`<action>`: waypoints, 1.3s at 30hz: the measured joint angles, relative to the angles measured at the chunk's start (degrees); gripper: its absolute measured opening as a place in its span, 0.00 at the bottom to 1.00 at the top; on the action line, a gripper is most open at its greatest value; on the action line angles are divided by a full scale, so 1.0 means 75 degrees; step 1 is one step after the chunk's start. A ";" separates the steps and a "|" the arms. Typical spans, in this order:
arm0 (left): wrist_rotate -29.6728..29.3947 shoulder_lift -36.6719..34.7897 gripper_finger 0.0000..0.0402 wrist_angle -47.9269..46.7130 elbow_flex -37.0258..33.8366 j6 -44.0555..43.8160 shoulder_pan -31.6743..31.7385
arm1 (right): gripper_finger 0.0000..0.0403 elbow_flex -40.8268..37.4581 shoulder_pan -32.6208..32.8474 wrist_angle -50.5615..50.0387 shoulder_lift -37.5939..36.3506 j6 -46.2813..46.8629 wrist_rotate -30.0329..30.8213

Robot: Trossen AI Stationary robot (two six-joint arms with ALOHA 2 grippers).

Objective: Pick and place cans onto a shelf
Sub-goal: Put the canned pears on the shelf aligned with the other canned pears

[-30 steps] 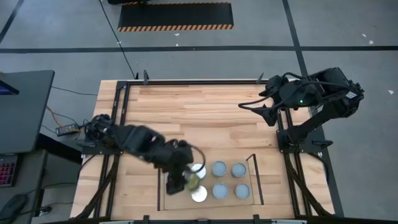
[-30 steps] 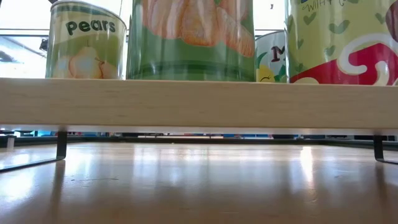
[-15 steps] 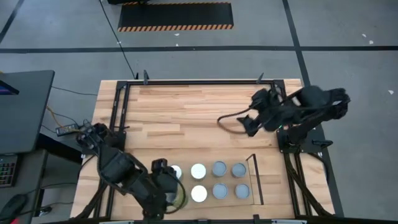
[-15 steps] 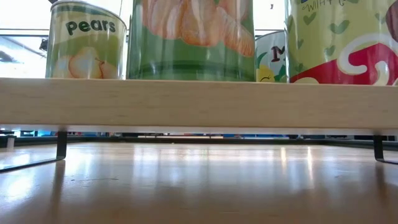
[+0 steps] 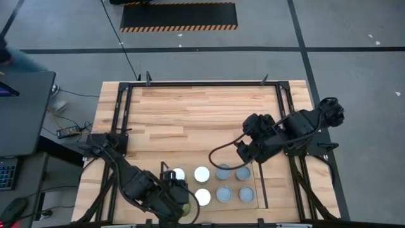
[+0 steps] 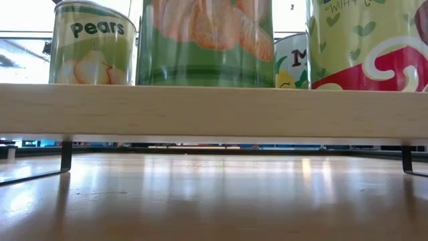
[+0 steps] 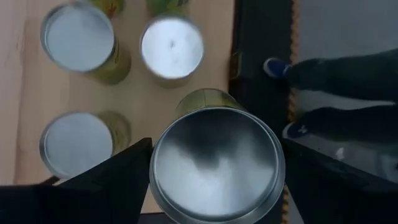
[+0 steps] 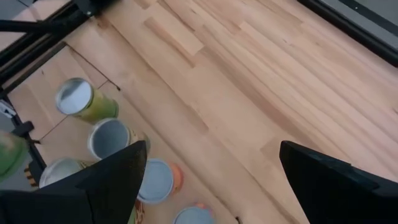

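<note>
Shelf (image 6: pixel 214 110) cans (image 6: pixel 93 45): "pears" label.

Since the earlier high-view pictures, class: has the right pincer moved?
Yes. The right pincer has swung from the table's far right corner down toward the shelf, now above its right-hand cans.

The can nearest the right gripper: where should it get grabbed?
Probably straight down from above. The can stands upright on the shelf with its round top up and other cans close beside it, so the open right gripper should straddle the top and pinch its curved sides.
</note>
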 joint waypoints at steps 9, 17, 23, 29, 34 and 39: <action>-0.0062 0.0736 0.80 -0.0375 -0.0007 0.0069 -0.0059 | 0.93 0.0003 0.0233 0.0000 0.0011 0.0319 0.0041; 0.0132 0.1396 0.80 -0.0584 -0.0007 0.0157 0.0104 | 0.93 0.0003 0.0322 0.0004 0.0014 0.0599 0.0038; 0.0206 0.1553 0.80 -0.0633 -0.0012 0.0324 0.0277 | 0.93 0.0003 0.0489 0.0012 0.0014 0.0773 0.0037; 0.0202 0.1552 0.80 -0.0546 -0.0185 0.0301 0.0223 | 0.93 0.0003 0.0715 0.0006 0.0011 0.0985 0.0035; 0.0288 0.1555 0.80 -0.0576 -0.0283 0.0309 0.0114 | 0.93 0.0003 0.0830 0.0007 0.0011 0.1003 0.0036; 0.0195 0.1550 0.80 -0.0506 -0.0283 0.0498 0.0155 | 0.93 0.0003 0.0825 0.0012 0.0011 0.1003 0.0064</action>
